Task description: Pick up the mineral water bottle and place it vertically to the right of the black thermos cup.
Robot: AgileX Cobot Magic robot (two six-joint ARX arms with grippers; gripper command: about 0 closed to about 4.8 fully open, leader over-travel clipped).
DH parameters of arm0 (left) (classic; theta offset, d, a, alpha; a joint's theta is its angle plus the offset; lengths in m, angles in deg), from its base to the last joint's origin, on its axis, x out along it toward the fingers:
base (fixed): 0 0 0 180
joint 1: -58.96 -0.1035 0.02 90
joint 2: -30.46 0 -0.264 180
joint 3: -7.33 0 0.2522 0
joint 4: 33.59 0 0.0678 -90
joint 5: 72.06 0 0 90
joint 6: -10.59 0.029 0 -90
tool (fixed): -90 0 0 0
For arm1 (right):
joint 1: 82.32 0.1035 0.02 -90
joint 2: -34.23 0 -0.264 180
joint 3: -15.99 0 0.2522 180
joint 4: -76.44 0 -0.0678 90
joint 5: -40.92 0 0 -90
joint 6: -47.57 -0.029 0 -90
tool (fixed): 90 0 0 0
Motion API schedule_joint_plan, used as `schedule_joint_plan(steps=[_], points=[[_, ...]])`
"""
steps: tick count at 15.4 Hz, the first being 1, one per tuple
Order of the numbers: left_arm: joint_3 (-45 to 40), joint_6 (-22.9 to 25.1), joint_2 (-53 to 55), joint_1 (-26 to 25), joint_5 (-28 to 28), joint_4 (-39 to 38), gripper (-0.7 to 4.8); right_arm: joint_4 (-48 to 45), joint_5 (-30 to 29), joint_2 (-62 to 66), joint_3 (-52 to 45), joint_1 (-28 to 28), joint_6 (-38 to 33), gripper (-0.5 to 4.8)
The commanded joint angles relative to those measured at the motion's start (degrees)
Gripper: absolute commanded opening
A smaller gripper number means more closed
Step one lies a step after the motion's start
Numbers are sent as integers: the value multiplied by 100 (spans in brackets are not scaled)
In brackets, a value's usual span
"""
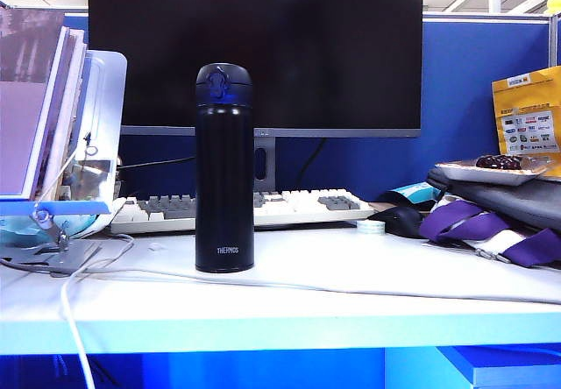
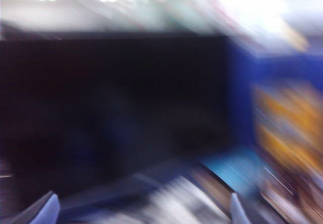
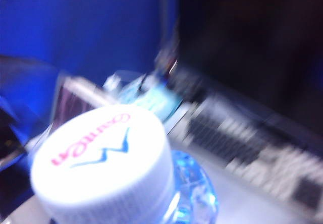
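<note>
The black thermos cup (image 1: 224, 170) stands upright on the white desk (image 1: 351, 275), in front of the monitor. No arm or bottle shows in the exterior view. In the right wrist view the mineral water bottle (image 3: 194, 193) sits right under the camera. Its white cap (image 3: 101, 158) with pink lettering stays fairly sharp while the background smears. My right gripper is shut on it, its fingers hidden below the cap. The left wrist view is heavily blurred. My left gripper (image 2: 144, 211) is open, its two pale fingertips (image 2: 48, 209) wide apart with nothing between them.
A dark monitor (image 1: 254, 47) and a keyboard (image 1: 263, 209) stand behind the thermos. A white cable (image 1: 351, 291) runs across the desk. A book stand (image 1: 61, 144) is at the left. Bags with purple straps (image 1: 491, 222) and a yellow packet (image 1: 526, 117) are at the right.
</note>
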Motion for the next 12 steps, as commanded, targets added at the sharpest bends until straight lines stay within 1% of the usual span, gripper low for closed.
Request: schedule_joint_plan(steps=[1,2,4,7,10,11,12], points=[[9,39,-1032,-4,1567,-157,479,-535,411,-520,63,4,42,149],[9,37,-1593,-4,1956,-417,479,-601,518,-750,63,4,42,149],[9,37,-2168,-4,2092,-564,479,-664,549,-946,63,4,42,148],[9,37,-2671,-4,2090,-741,479,-660,549,-979,63,4,57,149],[9,42,-2771,-4,2087,-789,479,-686,553,-981,63,4,55,148],[9,90,-2771,-4,1978,-931,479,-688,575,-981,63,4,57,148],[9,216,-2767,-2,1799,-1576,479,-693,599,-1003,66,4,57,148]])
